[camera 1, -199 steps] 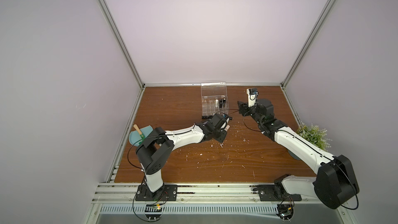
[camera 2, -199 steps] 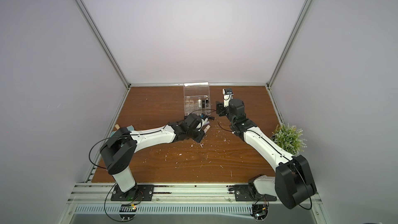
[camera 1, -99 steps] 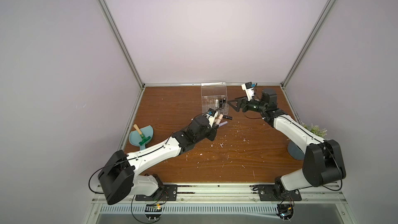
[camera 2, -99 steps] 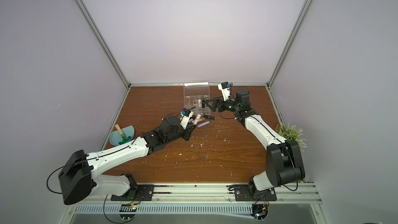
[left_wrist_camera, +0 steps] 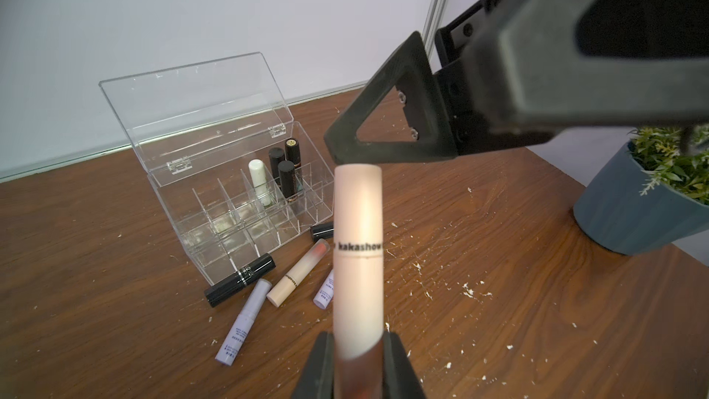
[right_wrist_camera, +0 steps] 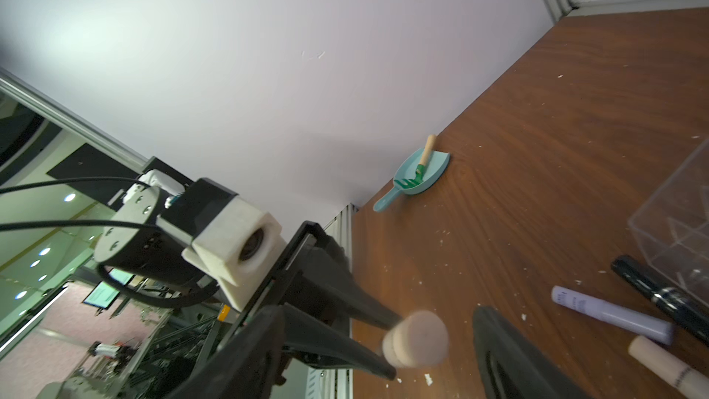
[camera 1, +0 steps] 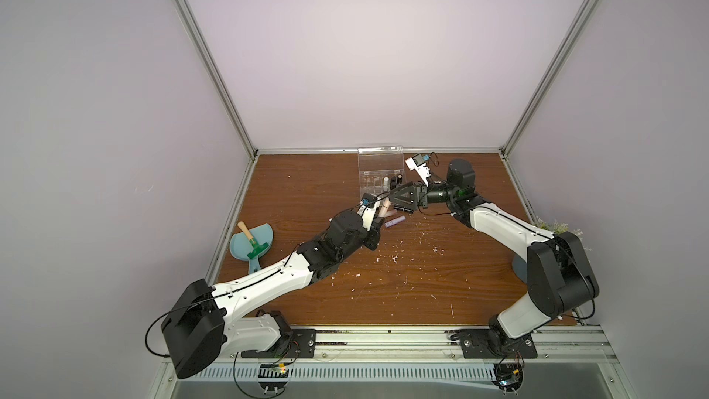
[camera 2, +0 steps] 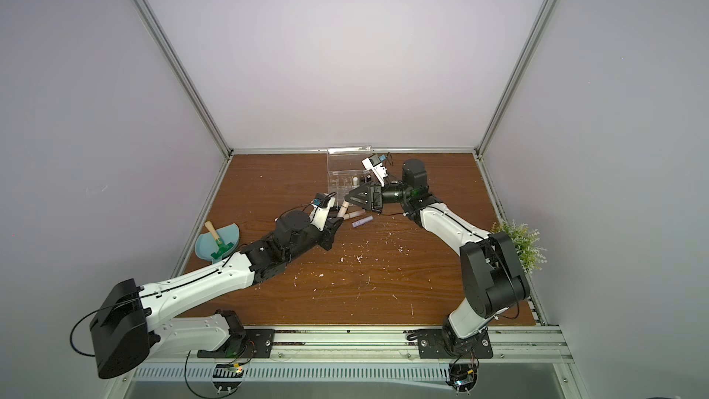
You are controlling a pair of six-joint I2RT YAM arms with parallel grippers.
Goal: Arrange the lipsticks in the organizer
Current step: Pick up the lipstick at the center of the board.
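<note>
My left gripper (left_wrist_camera: 358, 339) is shut on a pale pink lipstick (left_wrist_camera: 358, 262) and holds it up above the table, in front of the organizer. My right gripper (right_wrist_camera: 378, 347) is open and faces that tube. The tube's end (right_wrist_camera: 418, 339) lies between its fingers with a gap on both sides. In both top views the two grippers meet just in front of the clear organizer (camera 1: 380, 165) (camera 2: 347, 159), whose lid (left_wrist_camera: 192, 101) stands open. A white lipstick (left_wrist_camera: 259, 182) and three black ones (left_wrist_camera: 286, 180) stand in its cells. Black (left_wrist_camera: 239, 280), lilac (left_wrist_camera: 245, 320) and beige (left_wrist_camera: 297, 274) lipsticks lie on the wood before it.
A teal dustpan (camera 1: 251, 241) with a wooden-handled green brush lies at the table's left edge. A potted plant (camera 2: 518, 243) in a blue-grey pot (left_wrist_camera: 644, 201) stands at the right edge. White crumbs are scattered over the wooden table (camera 1: 422, 293).
My left arm has stretched out and lifted the pink lipstick towards the right gripper. The right gripper has swung down and left to meet it, with its jaws now around the tube's end.
</note>
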